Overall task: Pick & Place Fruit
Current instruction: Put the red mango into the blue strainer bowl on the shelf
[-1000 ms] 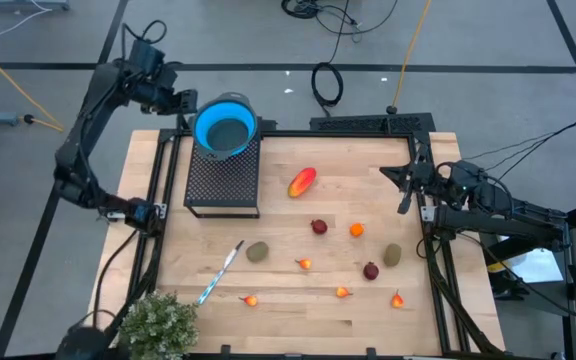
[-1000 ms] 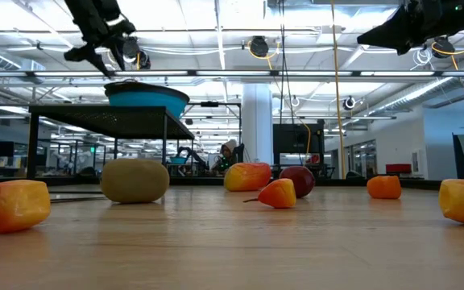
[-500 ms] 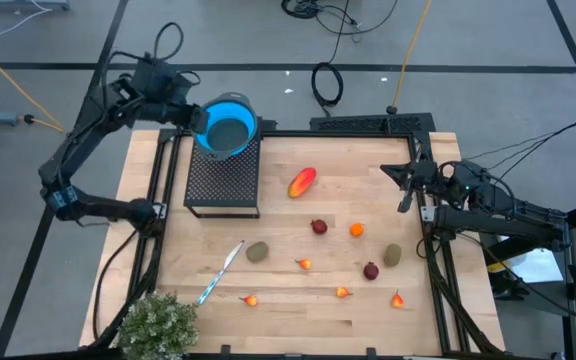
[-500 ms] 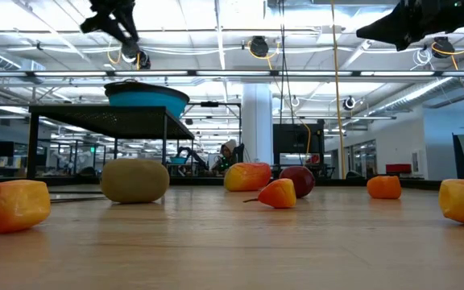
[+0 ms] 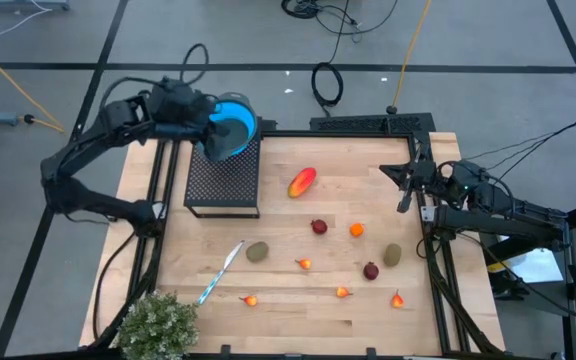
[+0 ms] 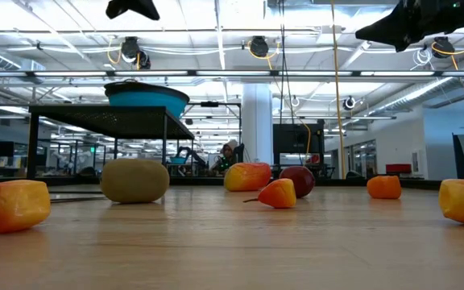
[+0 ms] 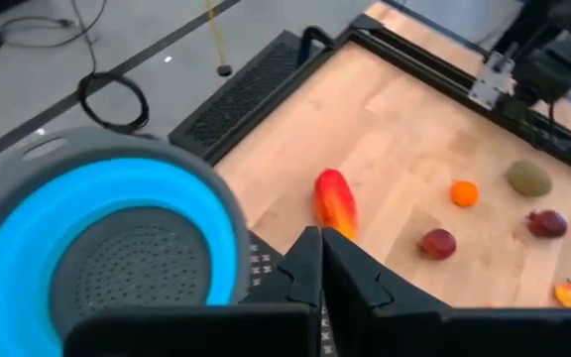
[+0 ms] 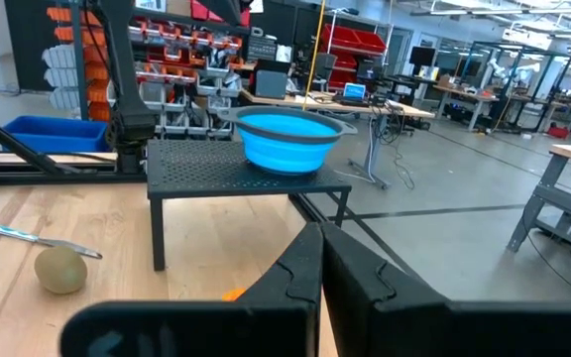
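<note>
Two arms hang over the wooden tabletop (image 5: 368, 190), and neither holds anything. Furthest left, the left claw (image 5: 211, 125) hovers at the near rim of the blue bowl (image 5: 232, 122), which sits on a black perforated stand (image 5: 222, 180) at the tabletop's back left; its fingers (image 7: 310, 266) are pressed together with no gap. A bushy green plant (image 5: 158, 325) stands in the front left corner, with a blue-handled knife (image 5: 218, 272) lying just beside it.

The fruit is scattered on the wood, well apart from the bowl: a long red-orange piece (image 5: 302, 181) nearest the stand, an olive-brown oval (image 5: 257, 252) by the knife tip, a dark red ball (image 5: 319, 227), a small orange one (image 5: 356, 230), another dark red ball (image 5: 370, 270), a second oval (image 5: 393, 255), and tiny orange bits along the front.

The right claw (image 5: 405, 185) waits at the right edge, above the frame rail, its fingers (image 8: 310, 268) closed tight too.
</note>
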